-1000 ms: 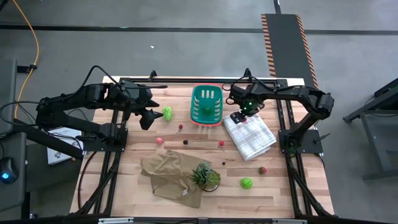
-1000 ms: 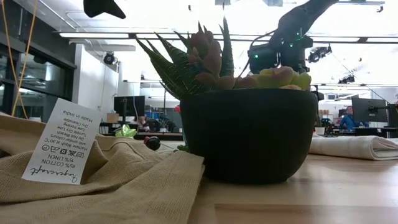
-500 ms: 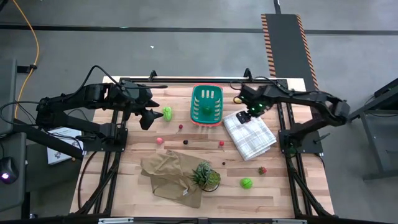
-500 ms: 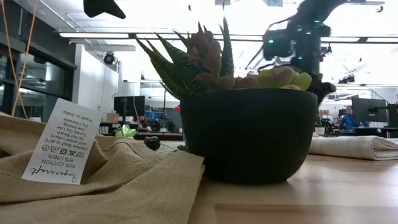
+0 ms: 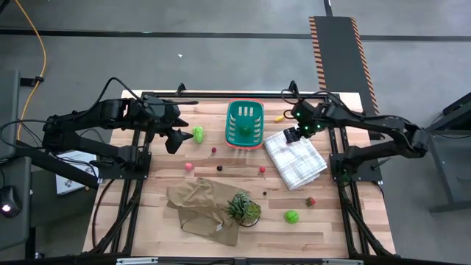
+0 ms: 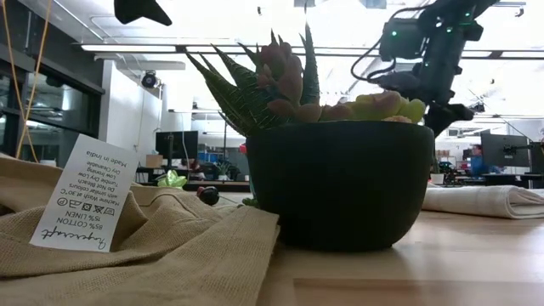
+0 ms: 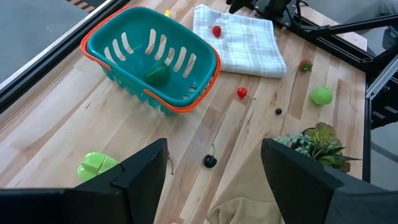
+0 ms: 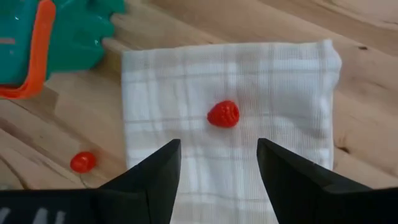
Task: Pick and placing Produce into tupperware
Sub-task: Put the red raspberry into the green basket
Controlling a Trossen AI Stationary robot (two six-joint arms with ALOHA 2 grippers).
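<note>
The teal basket stands at the table's far middle with a dark green piece on its floor. My left gripper hovers open to its left, beside a light green lump on the wood. My right gripper is open above the white checked cloth. A small red piece lies on that cloth ahead of the fingers. A yellow piece rests beyond the cloth. Tiny red and dark balls are scattered mid-table, and a green ball lies near the front.
A potted spiky plant sits beside a crumpled tan cloth at the table's near middle, filling most of the low view. Another red piece lies near the right front. Bare wood shows between the basket and the tan cloth.
My right arm has raised and turned its gripper a little over the far end of the checked cloth. The left arm and all the pieces have stayed where they were.
</note>
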